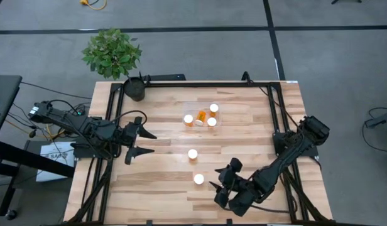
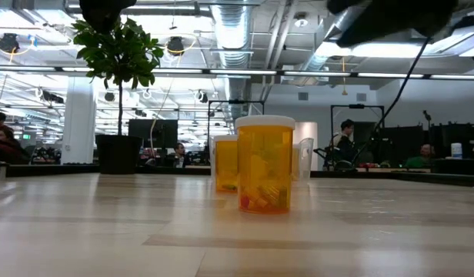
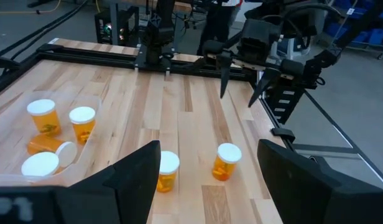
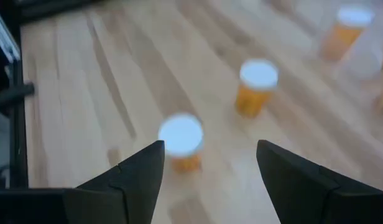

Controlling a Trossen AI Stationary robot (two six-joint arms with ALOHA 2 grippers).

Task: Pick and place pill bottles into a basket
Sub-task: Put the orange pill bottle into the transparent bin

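Note:
Two pill bottles with white caps and orange bodies stand upright on the table's wood outside the basket, one point(image 1: 193, 154) near the middle and one point(image 1: 198, 179) nearer the front; both show in the right wrist view point(image 4: 257, 87) point(image 4: 181, 142). The clear basket point(image 1: 218, 117) holds several bottles; one point(image 1: 200, 118) lies on its side. My right gripper point(image 1: 220, 188) is open, just right of the nearer bottle, touching nothing. My left gripper point(image 1: 143, 143) is open and empty at the table's left.
A dark pot with a green plant point(image 1: 134, 88) stands at the table's far left corner. A black frame point(image 1: 206, 83) runs along the table's edges. People and room gear show beyond the far edge in the low view.

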